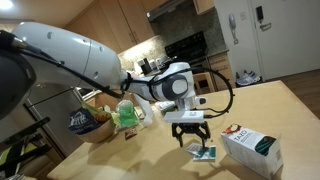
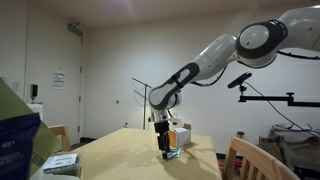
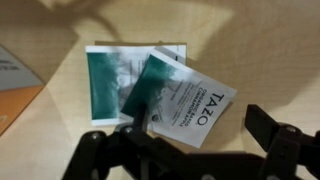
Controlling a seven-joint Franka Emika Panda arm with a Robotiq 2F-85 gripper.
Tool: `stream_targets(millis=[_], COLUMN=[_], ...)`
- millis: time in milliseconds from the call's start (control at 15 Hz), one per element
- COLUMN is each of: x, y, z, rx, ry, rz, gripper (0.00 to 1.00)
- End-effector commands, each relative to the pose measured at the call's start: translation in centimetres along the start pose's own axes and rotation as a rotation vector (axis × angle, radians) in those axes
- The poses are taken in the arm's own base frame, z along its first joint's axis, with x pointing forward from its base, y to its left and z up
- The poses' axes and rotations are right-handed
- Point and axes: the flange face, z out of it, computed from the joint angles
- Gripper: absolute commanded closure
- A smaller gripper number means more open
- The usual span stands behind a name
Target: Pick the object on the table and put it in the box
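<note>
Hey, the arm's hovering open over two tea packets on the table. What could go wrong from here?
1. The white-and-teal TAZO packet lies tilted across part of the other packet. The open gripper might therefore pinch both, or only the wrong one.
2. Both packets lie flat on the table, so the fingers may slide over them or push them aside rather than getting a hold.

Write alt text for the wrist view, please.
Two small flat packets lie overlapping on a wooden table: a white packet with a dark teal-green band at its left end and, tilted across its right side, a white-and-green packet printed TAZO. The open gripper shows as dark fingers along the bottom edge.
</note>
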Motion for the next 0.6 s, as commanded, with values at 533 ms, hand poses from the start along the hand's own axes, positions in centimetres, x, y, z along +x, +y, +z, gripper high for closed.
stream_targets(millis=[533], x=[-1.9], y=[-0.5], z=[-2.0], rx=[-0.002], ry=[-0.014], rz=[0.109], gripper=[0.0])
